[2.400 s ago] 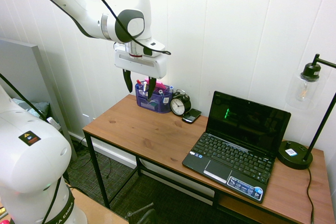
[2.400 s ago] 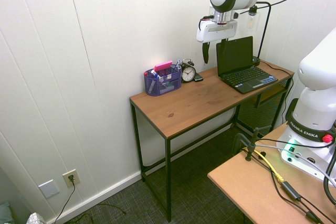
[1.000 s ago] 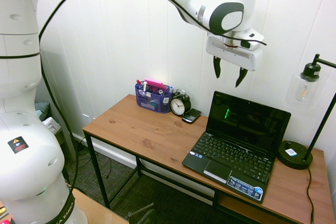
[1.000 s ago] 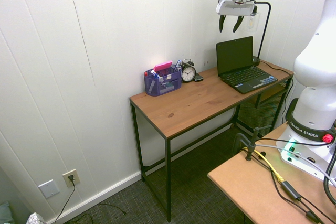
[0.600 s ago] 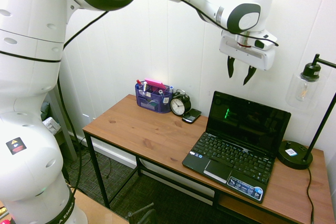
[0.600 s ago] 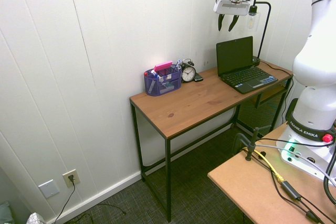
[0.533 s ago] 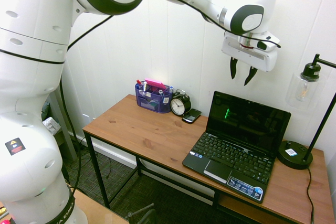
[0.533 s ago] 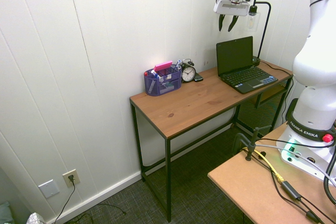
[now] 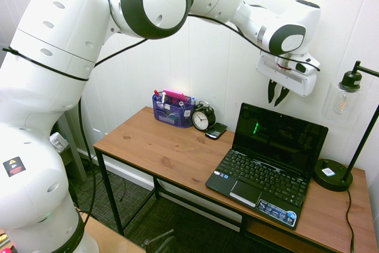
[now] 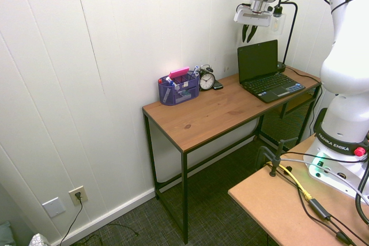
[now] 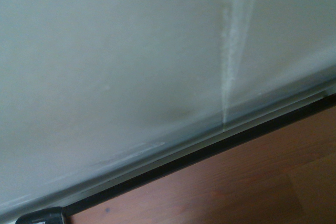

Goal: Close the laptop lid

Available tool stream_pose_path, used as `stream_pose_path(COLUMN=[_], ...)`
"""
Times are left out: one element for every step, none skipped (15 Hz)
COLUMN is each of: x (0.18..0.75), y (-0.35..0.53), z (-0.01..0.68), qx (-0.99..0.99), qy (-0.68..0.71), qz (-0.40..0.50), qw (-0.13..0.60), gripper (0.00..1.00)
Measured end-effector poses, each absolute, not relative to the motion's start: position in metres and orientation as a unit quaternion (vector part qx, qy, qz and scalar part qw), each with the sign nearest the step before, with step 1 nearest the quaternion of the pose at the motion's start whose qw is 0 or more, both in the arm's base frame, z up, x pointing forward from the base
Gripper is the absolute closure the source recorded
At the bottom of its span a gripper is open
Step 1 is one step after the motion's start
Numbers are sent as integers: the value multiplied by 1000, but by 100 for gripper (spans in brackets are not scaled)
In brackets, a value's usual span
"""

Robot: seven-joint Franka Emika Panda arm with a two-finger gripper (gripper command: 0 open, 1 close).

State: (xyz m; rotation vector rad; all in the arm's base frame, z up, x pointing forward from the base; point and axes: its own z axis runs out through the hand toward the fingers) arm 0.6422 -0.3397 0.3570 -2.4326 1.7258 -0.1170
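I see the end effector [image 9: 278, 93] hanging above the laptop lid [image 9: 279, 137], pointing down, fingers nearly together with a narrow gap, clamped on nothing. The lid stands open, a small green mark on its dark screen, at the bench's [image 9: 166, 146] lamp end. "FRANKA EMIKA" is printed on the arm's base ring in the second exterior view.
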Motion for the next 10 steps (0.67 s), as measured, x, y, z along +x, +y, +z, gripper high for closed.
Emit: stream_pose_path(x=[641, 640, 639, 637, 634, 631, 628, 625, 620, 616], y=[-342, -344, -346, -348, -349, -350, -350, -351, -351, -352], z=[352, 349, 345, 340, 334, 329, 323, 317, 311, 307], qx=[-812, -810, -809, -808, -808, -807, -806, -806, -806, -805], qy=[578, 580, 582, 583, 584, 585, 586, 587, 587, 588], qz=[-36, -34, -31, -28, -23, -19, -17, -16, -13, -11], qw=[80, 81, 81, 81, 80, 80, 79, 78, 78, 78], gripper=[100, 100, 100, 100, 100, 100, 100, 100, 100, 100])
